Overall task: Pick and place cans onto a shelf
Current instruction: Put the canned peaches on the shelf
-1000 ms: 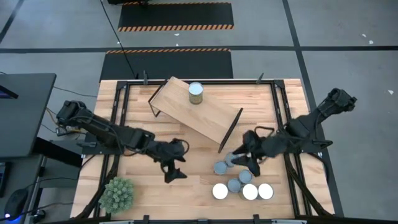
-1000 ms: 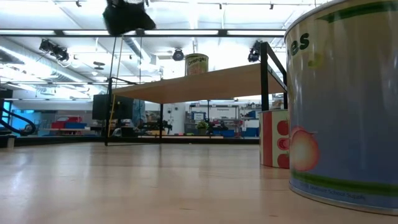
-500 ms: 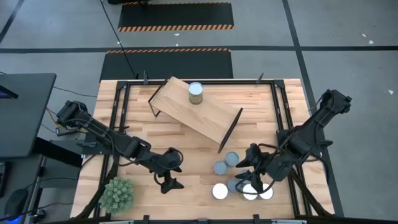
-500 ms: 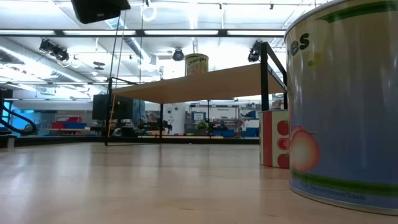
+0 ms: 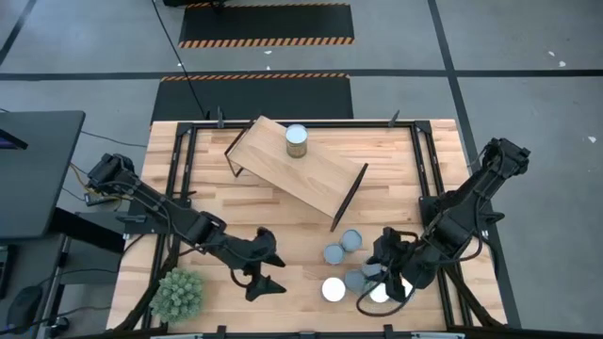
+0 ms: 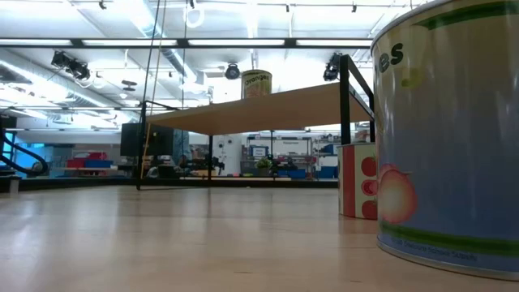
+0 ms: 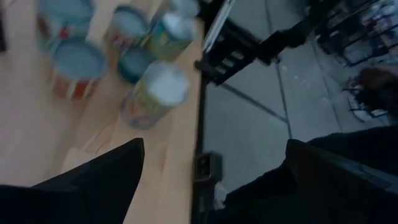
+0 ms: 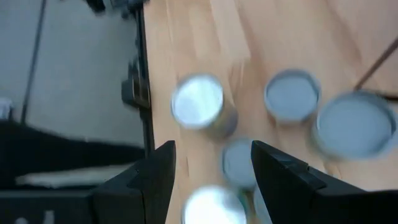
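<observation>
Near edge of the light-wood plank tabletop (image 5: 301, 212), seen from above with the clock centred on it: a cluster of small short metal cans (image 5: 347, 267) with white-silver or blue-grey tops sits at about 5 o'clock, packed close together, some touching.

Right claw (image 5: 382, 282) hangs over the near-right part of that cluster, part-way spread, pinching nothing; its wrist camera looks down between its dark fingers (image 8: 157, 177) at several can tops.

Left claw (image 5: 261, 281) hovers above bare wood at about 7 o'clock, spread wide and empty, well apart from the cluster.

A spiky green plant ball (image 5: 178, 293) rests at roughly 8 o'clock, near the corner.

Farther back, the large rectangular light-wood shelf (image 5: 297, 169) on thin black metal legs stands skewed diagonally around 12 o'clock. One can with a yellowish label (image 5: 297, 140) stands upright on its far half.

The level view shows a can side filling the right edge.
</observation>
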